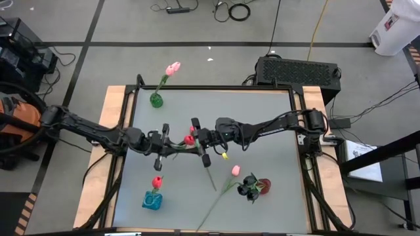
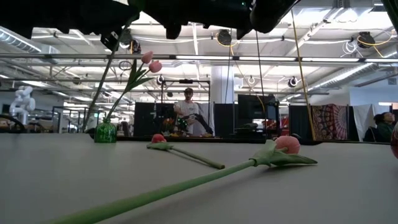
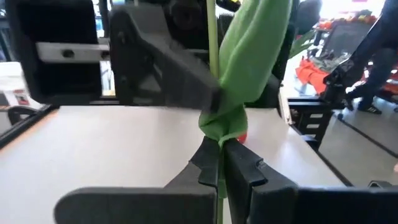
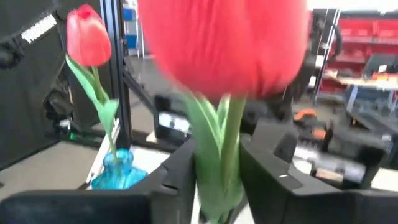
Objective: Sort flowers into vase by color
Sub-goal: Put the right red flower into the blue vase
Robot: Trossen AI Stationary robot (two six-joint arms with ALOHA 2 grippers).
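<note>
Table (image 1: 276, 156): we are seeing a grey top, big hall behind | left gripper (image 3: 219, 163): pinching red flower (image 1: 189, 139) stem at centre | right gripper (image 4: 214, 177) at 3 o'clock of it: fingers apart around the stem

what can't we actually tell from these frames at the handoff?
- High view: whether the right gripper touches the red tulip; both grippers overlap there. The right wrist view shows its fingers apart around the stem.
- High view: the dark flowers beside the red vase; too small to count.
- Low view: both grippers are cut off by the top edge.
- Left wrist view: the tulip's head is out of view above the top edge; the left gripper is shut on the stem.
</note>
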